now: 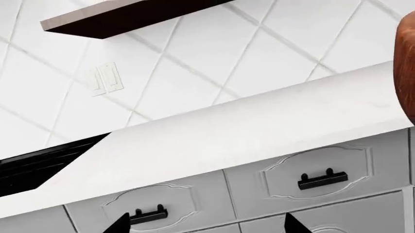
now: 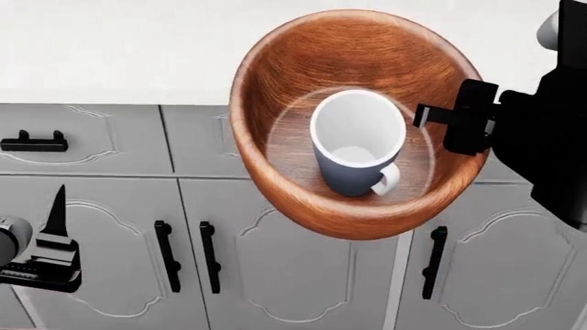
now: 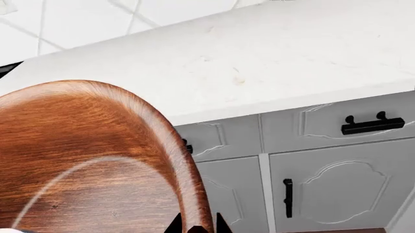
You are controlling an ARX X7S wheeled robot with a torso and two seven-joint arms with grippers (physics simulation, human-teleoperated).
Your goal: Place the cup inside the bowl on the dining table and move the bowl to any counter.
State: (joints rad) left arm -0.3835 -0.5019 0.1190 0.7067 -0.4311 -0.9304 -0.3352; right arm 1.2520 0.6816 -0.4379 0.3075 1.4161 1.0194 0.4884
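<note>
Now, going from left to right in the head view, the left gripper [image 2: 51,240] is seen low beside the grey cabinet doors [image 2: 110,261], well apart from the bowl; in its wrist view two dark fingertips [image 1: 120,224] stand wide apart with nothing between them. Next, the bowl [image 2: 353,69] is held in the air in front of the cabinets, its far rim overlapping the edge of the counter [image 2: 110,48]; whether it touches the counter cannot be told. The cup [image 2: 353,155] is stood upright on the bowl's flat bottom, its white handle turned toward the robot. At the right, the right gripper [image 2: 449,117] is closed on the bowl's rim, and in its wrist view the thick wooden rim is pinched between the narrow fingertips [image 3: 219,224]. Black drawer pulls [image 3: 371,124] are fixed to the fronts beneath the counter.
</note>
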